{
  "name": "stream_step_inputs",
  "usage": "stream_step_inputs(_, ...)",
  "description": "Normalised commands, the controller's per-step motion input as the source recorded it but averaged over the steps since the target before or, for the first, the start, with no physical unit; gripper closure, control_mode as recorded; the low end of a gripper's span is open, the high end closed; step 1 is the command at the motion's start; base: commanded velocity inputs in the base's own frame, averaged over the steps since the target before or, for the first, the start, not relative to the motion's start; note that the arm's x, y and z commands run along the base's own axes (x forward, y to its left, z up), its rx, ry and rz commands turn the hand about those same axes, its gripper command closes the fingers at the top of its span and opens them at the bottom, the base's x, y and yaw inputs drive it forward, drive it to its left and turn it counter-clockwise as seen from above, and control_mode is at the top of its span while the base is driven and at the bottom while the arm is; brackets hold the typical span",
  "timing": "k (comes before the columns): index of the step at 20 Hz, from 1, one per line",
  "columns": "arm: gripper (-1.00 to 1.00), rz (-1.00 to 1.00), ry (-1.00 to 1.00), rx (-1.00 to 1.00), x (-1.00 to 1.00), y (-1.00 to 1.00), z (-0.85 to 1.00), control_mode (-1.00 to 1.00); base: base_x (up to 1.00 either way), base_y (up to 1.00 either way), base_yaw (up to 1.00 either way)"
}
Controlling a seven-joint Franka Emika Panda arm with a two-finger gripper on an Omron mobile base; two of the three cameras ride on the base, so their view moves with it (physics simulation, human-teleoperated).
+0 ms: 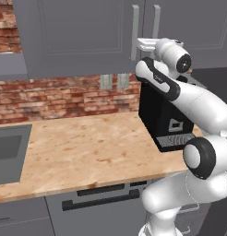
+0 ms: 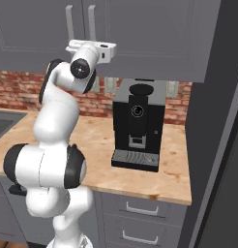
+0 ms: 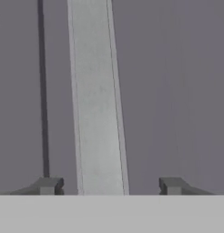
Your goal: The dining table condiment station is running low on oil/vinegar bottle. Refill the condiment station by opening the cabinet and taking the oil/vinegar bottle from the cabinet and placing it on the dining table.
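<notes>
silver cabinet handle (image 3: 99,100) between end effector (image 3: 109,185) fingertips | untouched | end effector released

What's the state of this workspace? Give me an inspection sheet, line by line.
Surface: wooden worktop, bare apart from one machine.
Job's things: cabinet doors shut; bottle and dining table not seen.
Clutter: black coffee machine on the worktop, against the brick wall.
Grippers: gripper up at the cabinet, fingertips either side of the silver bar handle, a gap on each side, not clamped.
Cables: nothing seen.
Surroundings: sink to the left; drawers below the worktop.
</notes>
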Motion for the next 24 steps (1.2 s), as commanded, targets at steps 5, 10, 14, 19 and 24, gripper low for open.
stream_step_inputs(5, 1.0, 0.01, 0.03, 0.0, 0.27, 0.01, -0.04, -1.0, 0.0, 0.0, 0.0)
stream_step_inputs(10, 1.0, 0.0, 0.04, -0.02, 0.0, 0.09, -0.08, -1.0, 0.0, 0.0, 0.0)
stream_step_inputs(14, 1.0, 0.0, 0.08, -0.01, -0.35, -0.07, -0.19, -1.0, 0.0, 0.0, 0.0)
stream_step_inputs(19, 1.0, -0.02, 0.15, 0.0, -0.9, -0.71, -0.03, -1.0, 0.0, 0.0, 0.0)
stream_step_inputs(24, 1.0, -0.02, 0.15, 0.0, -1.0, -1.0, 0.0, -1.0, 0.0, 0.0, 0.0)
